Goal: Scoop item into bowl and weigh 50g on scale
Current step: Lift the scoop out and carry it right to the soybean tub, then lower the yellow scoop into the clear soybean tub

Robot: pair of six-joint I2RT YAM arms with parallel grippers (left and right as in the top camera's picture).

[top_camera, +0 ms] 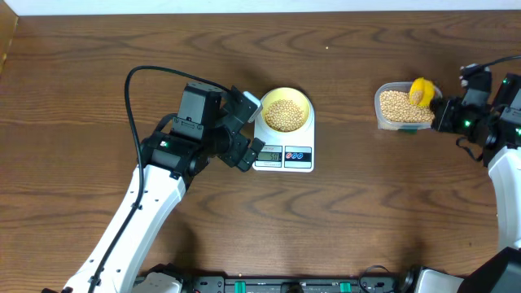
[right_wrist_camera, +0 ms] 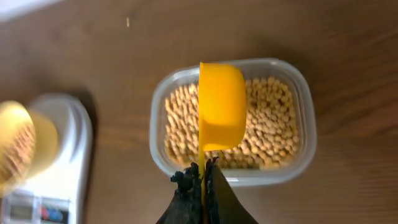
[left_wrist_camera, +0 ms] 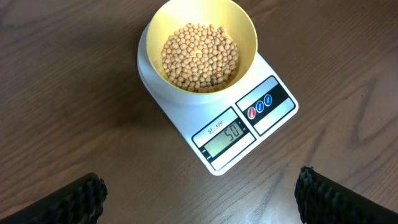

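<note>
Left wrist view is showing the scale lying just ahead of the left gripper, whose jaws are standing wide apart with nothing between them but bare table. The pale yellow bowl is sitting on the scale's platform, beyond the display as seen from the jaws. It is holding a heap of tan beans that is covering its bottom. The display is reading 50, so the weighing is looking done, judging by that figure alone.

Well apart from the scale, the right gripper is pinching the thin handle of the yellow scoop between closed jaws. The scoop's cup is hanging straight ahead of them, over the clear plastic container that is holding more beans. No beans are showing on the scoop face turned to the camera; whether it is carrying any I cannot tell.

In my judgement little is remaining: no more beans are needing to go across, and the scoop is only waiting to be put down.
</note>
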